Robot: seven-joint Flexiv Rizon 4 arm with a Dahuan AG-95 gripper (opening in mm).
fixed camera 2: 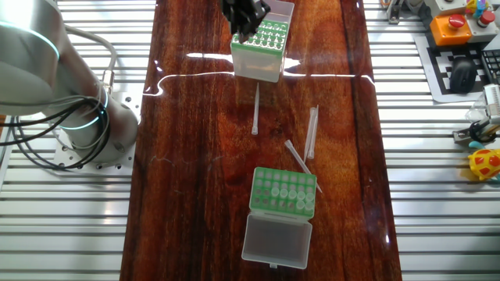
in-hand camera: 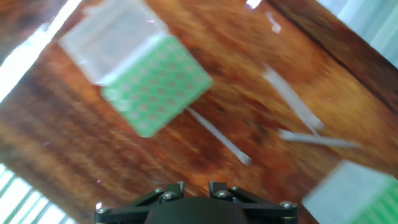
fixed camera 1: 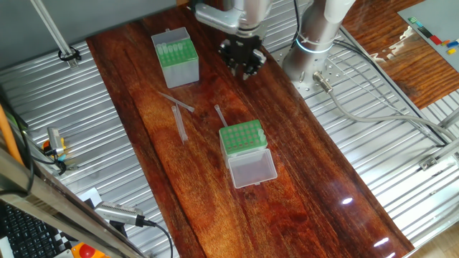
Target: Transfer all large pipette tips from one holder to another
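Note:
A tall whitish box with a green top sits mid-table with its clear lid lying open; the hand view shows it at upper left. Another equally tall whitish box with a green top stands at the far end and holds pipette tips in some holes. Four large pipette tips lie loose on the wood: one beside the mid-table box, three nearer the far box. My gripper hangs above the table, its jaws a narrow gap apart with nothing between them.
The robot base stands beside the wooden table on ribbed metal, with cables trailing from it. A keyboard and an orange button box lie off the table. In the hand view the far box shows at lower right.

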